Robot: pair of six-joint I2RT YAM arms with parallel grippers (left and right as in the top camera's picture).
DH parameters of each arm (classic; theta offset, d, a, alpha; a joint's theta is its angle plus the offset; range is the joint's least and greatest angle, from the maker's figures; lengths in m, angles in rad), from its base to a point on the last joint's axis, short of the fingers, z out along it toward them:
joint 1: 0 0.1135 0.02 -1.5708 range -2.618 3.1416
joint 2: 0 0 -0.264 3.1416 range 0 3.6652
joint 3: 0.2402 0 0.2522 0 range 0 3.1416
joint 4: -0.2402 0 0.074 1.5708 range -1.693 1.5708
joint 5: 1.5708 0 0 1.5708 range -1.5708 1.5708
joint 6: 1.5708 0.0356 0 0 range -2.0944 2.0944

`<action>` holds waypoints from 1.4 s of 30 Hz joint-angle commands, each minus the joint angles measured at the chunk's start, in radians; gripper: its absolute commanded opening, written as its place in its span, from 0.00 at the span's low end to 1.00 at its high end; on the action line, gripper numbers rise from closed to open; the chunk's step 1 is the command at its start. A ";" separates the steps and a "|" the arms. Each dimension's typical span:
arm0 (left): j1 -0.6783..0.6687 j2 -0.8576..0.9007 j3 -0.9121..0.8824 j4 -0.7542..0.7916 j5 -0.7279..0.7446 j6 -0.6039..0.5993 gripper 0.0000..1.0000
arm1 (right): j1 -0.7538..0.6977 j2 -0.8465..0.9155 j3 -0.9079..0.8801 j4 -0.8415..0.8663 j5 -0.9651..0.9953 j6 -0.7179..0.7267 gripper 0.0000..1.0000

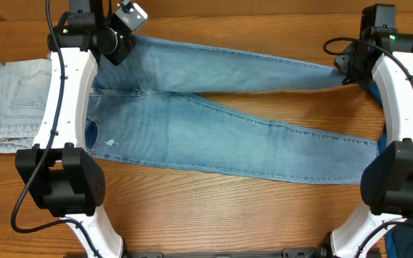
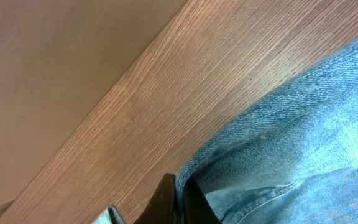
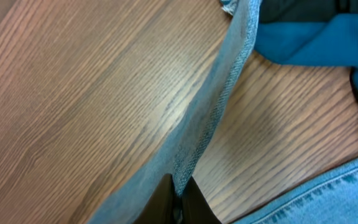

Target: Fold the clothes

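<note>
Nearest overhead cam: black joint block of L arm, low left, white link running up-frame from it.

Far left: paler jeans, folded in a stack, flat on table, pocket stitching up, right edge partly under L arm.

Next over, up top: L gripper at far edge of mid-blue jeans, waist end. L wrist cam: fingers pressed together on a denim edge, fabric bunched between them, no gap visible. Bare wood left of the pinch.

Mid-blue jeans partly on table centre, upper leg held up off it by both grippers, waist left under L arm, legs running right & splitting in a V w/ wood showing between. Small pale fleck on denim near waist, low side. Upper leg goes to top right. Lower leg ends flat just beside R arm.

Top right: R gripper at cuff of upper leg. R wrist cam: jaws pinching cuff hem, closed tight on it, hem standing edge-on above wood & stretched up-frame.

Past hem, far right: deep-blue top, crumpled on table. Can't tell if touching the cuff. Blue fabric corner also low right in overhead, beside R arm base. Black cable looped by R wrist.
</note>
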 commanded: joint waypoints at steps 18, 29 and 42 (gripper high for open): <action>0.024 0.055 0.028 0.089 -0.033 -0.071 0.04 | 0.005 0.121 0.026 0.143 0.082 -0.024 0.04; 0.024 0.163 0.028 0.163 -0.034 -0.077 0.12 | 0.031 0.225 0.026 0.436 0.077 -0.128 0.10; 0.022 0.119 0.124 0.237 -0.093 -0.441 0.60 | 0.027 0.260 0.191 0.473 -0.086 -0.443 0.89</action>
